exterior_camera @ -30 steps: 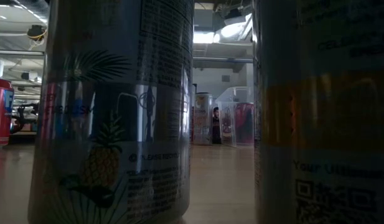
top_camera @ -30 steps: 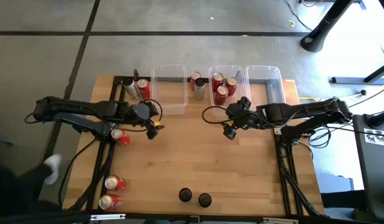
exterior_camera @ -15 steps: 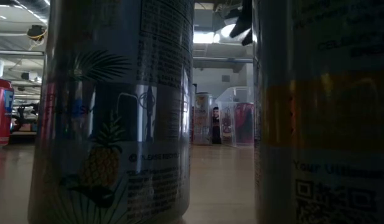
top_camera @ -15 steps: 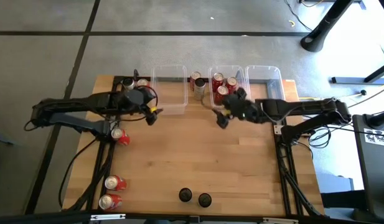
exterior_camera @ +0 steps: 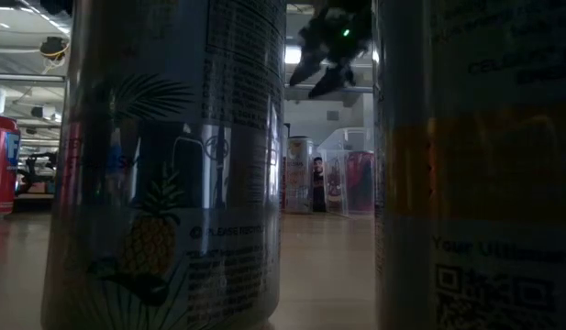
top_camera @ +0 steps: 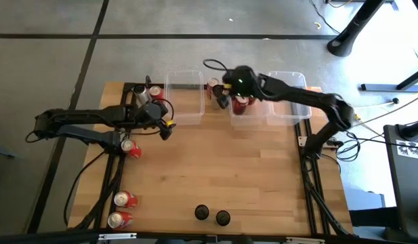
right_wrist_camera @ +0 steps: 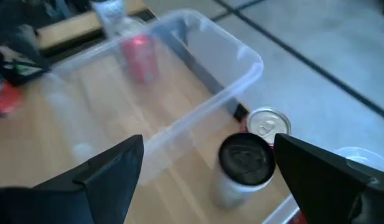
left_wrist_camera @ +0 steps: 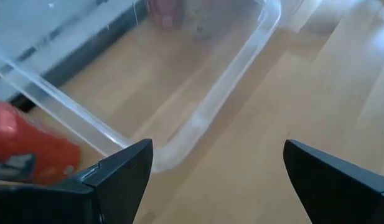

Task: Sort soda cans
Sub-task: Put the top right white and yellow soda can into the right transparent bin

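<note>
Soda cans stand on their bases around the table. A silver one and a red one [top_camera: 146,95] are at the far left, a red one [top_camera: 131,148] at the left, two [top_camera: 120,209] at the near left. Two black ones [top_camera: 212,215] stand at the near edge and loom in the low view [exterior_camera: 163,165]. A dark-topped can [right_wrist_camera: 244,160] and a silver-topped one [right_wrist_camera: 269,124] stand between two bins. My right gripper [top_camera: 222,97] hovers open above them [right_wrist_camera: 209,142]. Red cans [top_camera: 240,103] sit in the middle bin. My left gripper [top_camera: 164,130] is open [left_wrist_camera: 218,152] by the left bin's corner [left_wrist_camera: 198,118].
Three clear plastic bins line the far edge: left [top_camera: 183,98], middle [top_camera: 257,115], right [top_camera: 290,102]. A dark frame [top_camera: 134,88] lies at the far left corner. The wooden middle of the table [top_camera: 222,163] holds nothing.
My right gripper has risen from the table's middle and swung toward the far edge and leftward, ending above the two cans between the bins. My left gripper has moved a little toward the far edge, up to the left bin's near corner. No can has moved.
</note>
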You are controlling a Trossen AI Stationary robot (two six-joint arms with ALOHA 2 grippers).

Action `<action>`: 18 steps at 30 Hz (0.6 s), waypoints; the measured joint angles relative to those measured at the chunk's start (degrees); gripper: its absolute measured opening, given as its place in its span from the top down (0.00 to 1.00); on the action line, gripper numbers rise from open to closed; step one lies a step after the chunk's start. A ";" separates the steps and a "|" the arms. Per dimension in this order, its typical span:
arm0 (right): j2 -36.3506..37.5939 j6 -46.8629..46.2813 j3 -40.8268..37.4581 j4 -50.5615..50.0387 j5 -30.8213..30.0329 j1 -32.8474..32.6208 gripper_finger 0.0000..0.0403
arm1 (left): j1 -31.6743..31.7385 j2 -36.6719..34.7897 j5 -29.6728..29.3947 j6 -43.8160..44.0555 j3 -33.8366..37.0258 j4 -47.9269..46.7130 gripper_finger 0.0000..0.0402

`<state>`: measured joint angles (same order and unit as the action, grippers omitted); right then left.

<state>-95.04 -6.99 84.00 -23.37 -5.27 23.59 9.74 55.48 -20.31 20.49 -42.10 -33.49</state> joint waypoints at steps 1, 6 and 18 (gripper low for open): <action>-1.60 0.00 1.34 -0.73 0.45 0.88 0.11 | -0.01 0.00 0.17 0.27 0.47 0.05 0.14; -6.97 1.30 3.41 -2.45 2.55 3.72 0.11 | -1.43 -0.13 -0.12 1.85 1.43 0.63 0.14; -10.78 1.39 3.41 -2.65 1.24 4.20 0.11 | -4.07 0.02 1.02 2.15 1.72 4.02 0.14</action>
<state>-105.82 -5.61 87.41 -26.02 -4.03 27.79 5.67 55.51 -19.29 22.65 -40.38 -29.47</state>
